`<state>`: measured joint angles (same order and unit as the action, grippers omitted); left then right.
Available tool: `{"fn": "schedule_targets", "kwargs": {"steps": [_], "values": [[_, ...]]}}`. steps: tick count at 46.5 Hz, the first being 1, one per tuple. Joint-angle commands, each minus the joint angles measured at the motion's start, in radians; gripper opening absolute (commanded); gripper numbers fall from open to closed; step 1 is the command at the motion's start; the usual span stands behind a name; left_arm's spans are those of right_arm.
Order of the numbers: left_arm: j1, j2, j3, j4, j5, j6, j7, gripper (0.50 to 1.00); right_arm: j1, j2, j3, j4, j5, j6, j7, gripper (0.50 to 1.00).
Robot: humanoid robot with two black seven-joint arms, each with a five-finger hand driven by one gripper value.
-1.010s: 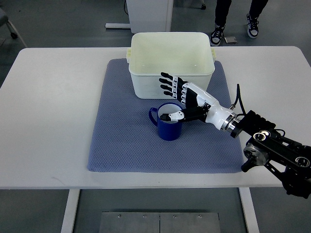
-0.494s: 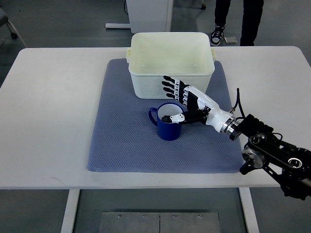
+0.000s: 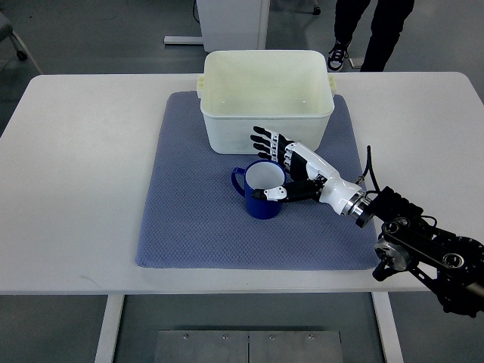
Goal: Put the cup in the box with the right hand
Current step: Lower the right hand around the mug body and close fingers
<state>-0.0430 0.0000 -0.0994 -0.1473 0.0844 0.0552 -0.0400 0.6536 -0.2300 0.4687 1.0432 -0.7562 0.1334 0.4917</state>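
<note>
A dark blue cup [image 3: 258, 190] with a white inside stands upright on the blue-grey mat [image 3: 189, 219], its handle pointing left. Just behind it sits the cream plastic box [image 3: 267, 100], which holds nothing. My right hand [image 3: 278, 162] reaches in from the lower right. Its fingers [image 3: 265, 143] are spread flat above the cup's far rim, against the box's front wall. The thumb [image 3: 272, 193] lies on the cup's near right rim. The hand touches the cup without closing on it. The left arm is out of view.
The mat lies on a white table [image 3: 76, 151]. My right forearm and its black joint housing [image 3: 427, 253] hang over the table's front right corner. A person's legs and shoes [image 3: 336, 54] stand beyond the far table edge.
My right hand has moved slightly down. The thumb has come down from above the cup's opening and now rests on its near rim. The cup stays in place.
</note>
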Motion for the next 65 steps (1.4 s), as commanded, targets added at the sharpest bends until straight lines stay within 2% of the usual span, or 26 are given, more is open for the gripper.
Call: {"fn": "schedule_targets", "kwargs": {"steps": [1, 32, 39, 45, 49, 50, 54, 65], "values": [[0.000, 0.000, 0.003, 0.000, 0.000, 0.000, -0.001, 1.000, 0.000, 0.006, -0.010, -0.006, 0.000, 0.000, 0.011, 0.970], [0.000, 0.000, 0.000, 0.000, 0.000, 0.000, 0.000, 1.000, 0.005, 0.106, -0.054, -0.179, 0.001, -0.028, 0.084, 0.968], [0.000, 0.000, 0.000, 0.000, 0.000, 0.000, 0.000, 1.000, 0.005, 0.120, -0.065, -0.207, 0.001, -0.028, 0.110, 0.943], [0.000, 0.000, 0.000, 0.000, 0.000, 0.000, -0.001, 1.000, 0.005, 0.120, -0.070, -0.216, 0.003, -0.029, 0.119, 0.878], [0.000, 0.000, 0.000, 0.000, 0.000, 0.000, 0.000, 1.000, 0.005, 0.120, -0.070, -0.223, 0.003, -0.028, 0.119, 0.782], [0.000, 0.000, 0.000, 0.000, 0.000, 0.000, 0.000, 1.000, 0.005, 0.120, -0.070, -0.223, 0.005, -0.028, 0.119, 0.741], [0.000, 0.000, 0.000, 0.000, 0.000, 0.000, 0.000, 1.000, 0.005, 0.120, -0.077, -0.223, 0.005, -0.028, 0.119, 0.504], [0.000, 0.000, 0.000, 0.000, 0.000, 0.000, 0.000, 1.000, 0.005, 0.123, -0.087, -0.224, 0.011, -0.046, 0.119, 0.500]]}}
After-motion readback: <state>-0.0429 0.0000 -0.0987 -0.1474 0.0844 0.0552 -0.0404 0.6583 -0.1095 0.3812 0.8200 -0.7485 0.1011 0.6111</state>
